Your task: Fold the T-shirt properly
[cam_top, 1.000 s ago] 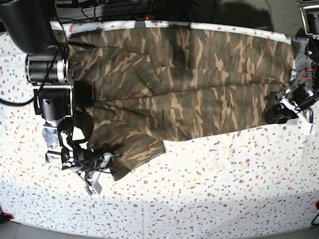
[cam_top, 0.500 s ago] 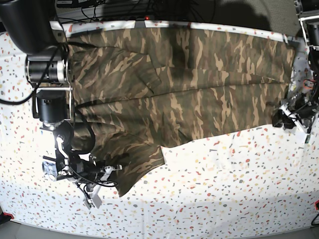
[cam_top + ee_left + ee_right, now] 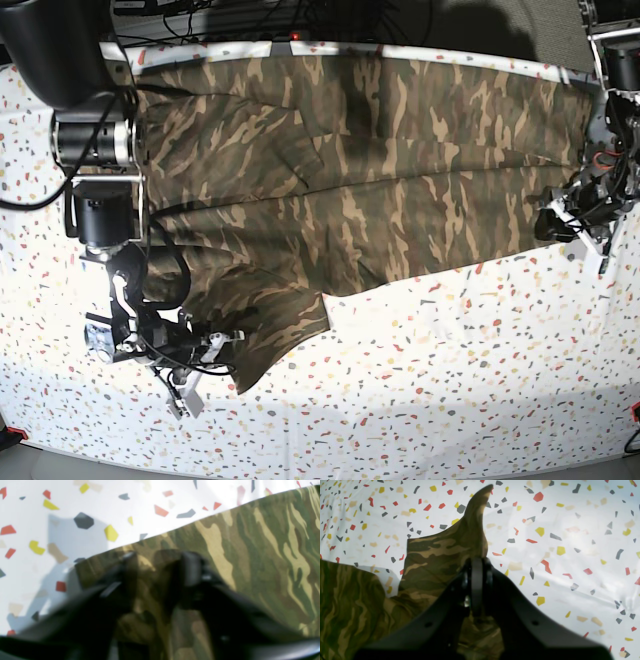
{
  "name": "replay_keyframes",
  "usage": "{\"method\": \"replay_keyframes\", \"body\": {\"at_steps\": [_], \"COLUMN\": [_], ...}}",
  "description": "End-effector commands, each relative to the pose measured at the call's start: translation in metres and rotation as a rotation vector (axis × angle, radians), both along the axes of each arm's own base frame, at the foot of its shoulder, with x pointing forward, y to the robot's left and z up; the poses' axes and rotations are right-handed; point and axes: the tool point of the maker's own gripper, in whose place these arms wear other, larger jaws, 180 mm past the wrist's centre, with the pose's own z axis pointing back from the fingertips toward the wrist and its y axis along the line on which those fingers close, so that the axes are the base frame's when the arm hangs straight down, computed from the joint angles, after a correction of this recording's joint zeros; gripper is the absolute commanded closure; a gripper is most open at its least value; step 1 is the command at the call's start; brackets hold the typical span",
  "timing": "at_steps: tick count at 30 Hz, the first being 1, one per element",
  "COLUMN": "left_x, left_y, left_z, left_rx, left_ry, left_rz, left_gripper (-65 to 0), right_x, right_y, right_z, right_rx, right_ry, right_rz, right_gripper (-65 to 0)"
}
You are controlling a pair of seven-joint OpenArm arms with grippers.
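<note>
White speckled table is covered across its far half by the camouflage T-shirt, laid lengthwise. Its near sleeve is pinched by the closed right gripper. Its opposite hem corner is straddled by the part-open left gripper.

T-shirt: large short-sleeved garment in brown, tan and dark olive camouflage. Lies spread across the far half of the speckled table, mostly flat, with long creases along its body. One sleeve points toward the near edge beside the right gripper, whose jaws are pressed together on the sleeve hem; a narrow tongue of cloth stands up past the fingertips. The opposite bottom corner lies under the left gripper, cloth showing between its parted fingers.
</note>
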Motion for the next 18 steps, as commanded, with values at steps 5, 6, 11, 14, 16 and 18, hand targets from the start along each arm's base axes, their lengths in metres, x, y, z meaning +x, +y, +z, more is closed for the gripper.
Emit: {"method": "replay_keyframes", "body": {"at_steps": [5, 6, 11, 14, 16, 18], "left_x": [0.014, 0.014, 0.015, 0.017, 0.018, 0.017], "left_y": [0.003, 0.002, 0.007, 0.017, 0.024, 0.031], "left_z": [0.020, 0.021, 0.027, 0.036, 0.040, 0.042], "left_rx": [-0.037, -0.048, -0.042, -0.014, 0.003, 0.018], "left_ry": [-0.067, -0.071, -0.079, -0.099, -0.103, -0.100], "left_rz": [0.013, 0.016, 0.015, 0.014, 0.013, 0.014], "left_gripper": [0.0, 0.0, 0.0, 0.0, 0.0, -8.4], "right_x": [0.013, 0.013, 0.013, 0.014, 0.014, 0.014], "right_y": [0.007, 0.007, 0.006, 0.004, 0.004, 0.004], "right_z": [0.031, 0.032, 0.036, 0.040, 0.040, 0.040], "right_rx": [0.065, 0.072, 0.055, 0.049, 0.049, 0.049], "right_ry": [-0.055, -0.054, -0.058, -0.069, -0.070, -0.070], "right_rz": [0.009, 0.009, 0.015, 0.016, 0.016, 0.017], "right_gripper": [0.0, 0.0, 0.0, 0.0, 0.0, 0.0]}}
